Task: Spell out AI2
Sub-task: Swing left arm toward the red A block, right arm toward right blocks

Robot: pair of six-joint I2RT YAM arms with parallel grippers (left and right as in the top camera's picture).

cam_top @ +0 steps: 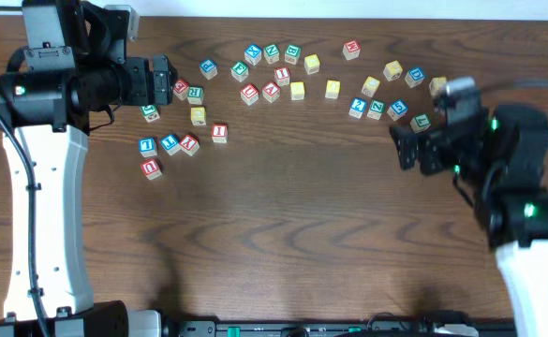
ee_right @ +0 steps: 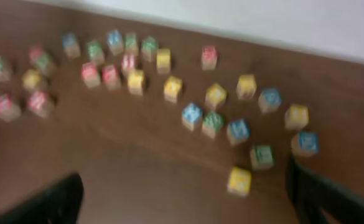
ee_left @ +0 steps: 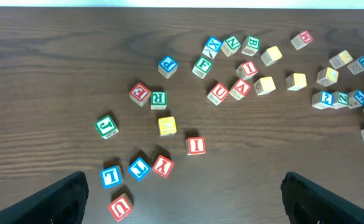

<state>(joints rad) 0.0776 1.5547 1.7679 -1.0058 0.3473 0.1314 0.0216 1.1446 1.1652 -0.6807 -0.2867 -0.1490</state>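
Left gripper (ee_left: 183, 185) hangs spread, empty; I fear it knocking the U block (ee_left: 218, 93) just beside the A block (ee_left: 241, 89).

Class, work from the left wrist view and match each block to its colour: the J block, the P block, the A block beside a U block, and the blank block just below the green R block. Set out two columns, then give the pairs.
Column 1
1. J block
2. P block
3. A block beside a U block
4. blank block below the green R block

Column 2
a. red frame
b. yellow face
c. green frame
d. blue frame

Pairs: 1-c, 2-d, 3-a, 4-b
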